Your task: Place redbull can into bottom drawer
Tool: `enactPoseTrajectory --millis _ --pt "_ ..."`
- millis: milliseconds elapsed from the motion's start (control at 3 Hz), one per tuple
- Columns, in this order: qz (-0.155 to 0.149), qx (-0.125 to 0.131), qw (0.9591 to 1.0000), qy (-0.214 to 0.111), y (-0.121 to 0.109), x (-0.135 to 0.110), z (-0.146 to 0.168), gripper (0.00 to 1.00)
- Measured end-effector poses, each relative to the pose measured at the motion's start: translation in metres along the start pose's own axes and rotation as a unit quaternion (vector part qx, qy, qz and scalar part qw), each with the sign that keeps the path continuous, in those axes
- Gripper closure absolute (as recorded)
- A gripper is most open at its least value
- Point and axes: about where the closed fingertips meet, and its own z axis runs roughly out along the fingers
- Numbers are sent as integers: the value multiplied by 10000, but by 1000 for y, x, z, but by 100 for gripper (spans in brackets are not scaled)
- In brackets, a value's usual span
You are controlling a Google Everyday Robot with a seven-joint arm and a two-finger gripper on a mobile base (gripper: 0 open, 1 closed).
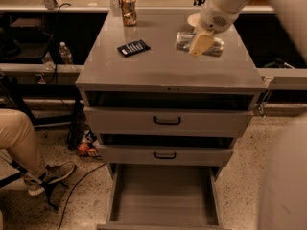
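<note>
The redbull can (183, 40) is a shiny silver can lying on its side over the right part of the grey cabinet top (158, 66). My gripper (201, 44) reaches down from the upper right, and its pale yellow fingers (202, 41) are shut across the can's middle. The can seems to be held well above the surface. The bottom drawer (163, 193) is pulled open below, with its flat grey floor bare. It lies well below and in front of the gripper.
An orange-gold can (128, 9) stands at the cabinet's back left, and a black flat object (133, 47) lies left of the gripper. The two upper drawers (167, 121) are closed. A seated person's leg (19, 138) is at the left. My arm's body (285, 176) fills the right edge.
</note>
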Motion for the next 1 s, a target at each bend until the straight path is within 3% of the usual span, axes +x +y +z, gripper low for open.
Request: enactPoseTrajectory --millis 333,667,1000 --pt "238 18 9997 50 61 9 -56 100" --pt "981 -640 9931 102 158 42 -69 100" --pt "1363 -1398 9805 203 221 65 -42 100"
